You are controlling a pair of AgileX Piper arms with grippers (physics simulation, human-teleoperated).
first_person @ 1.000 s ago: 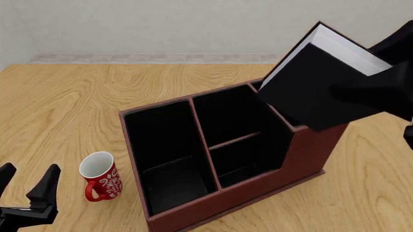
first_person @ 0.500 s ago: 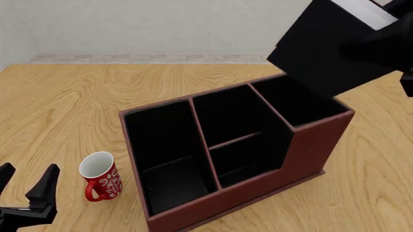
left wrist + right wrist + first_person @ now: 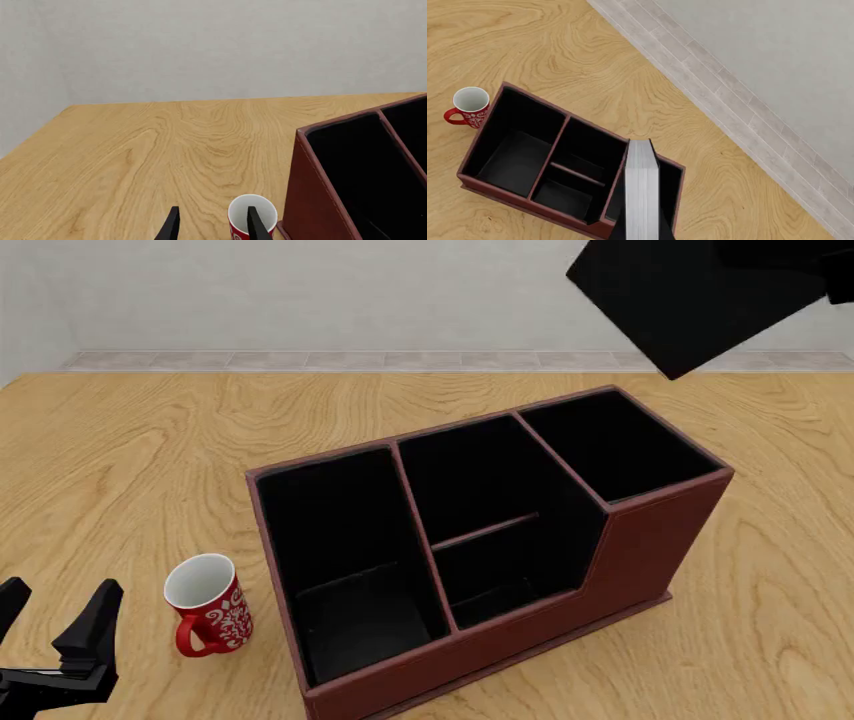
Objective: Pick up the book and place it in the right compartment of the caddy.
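Above the caddy (image 3: pixel 534 530) in the front view, the book (image 3: pixel 694 295) hangs tilted over the right compartment (image 3: pixel 617 445); left fingers (image 3: pixel 94 625) stand apart, empty, beside the mug (image 3: pixel 207 605). From the right wrist view, the book's (image 3: pixel 642 192) white pages sit between the right fingers, clamped

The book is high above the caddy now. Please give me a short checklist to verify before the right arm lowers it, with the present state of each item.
1. Book held off the table: ok.
2. Right compartment empty: ok.
3. Book lined up over that compartment: cannot tell; the right wrist view shows its page edge above it, but the front view shows it tilted.
4. Right hand's grip firm: cannot tell, fingers hidden.
5. Left hand away from the caddy: ok, open beside the mug.
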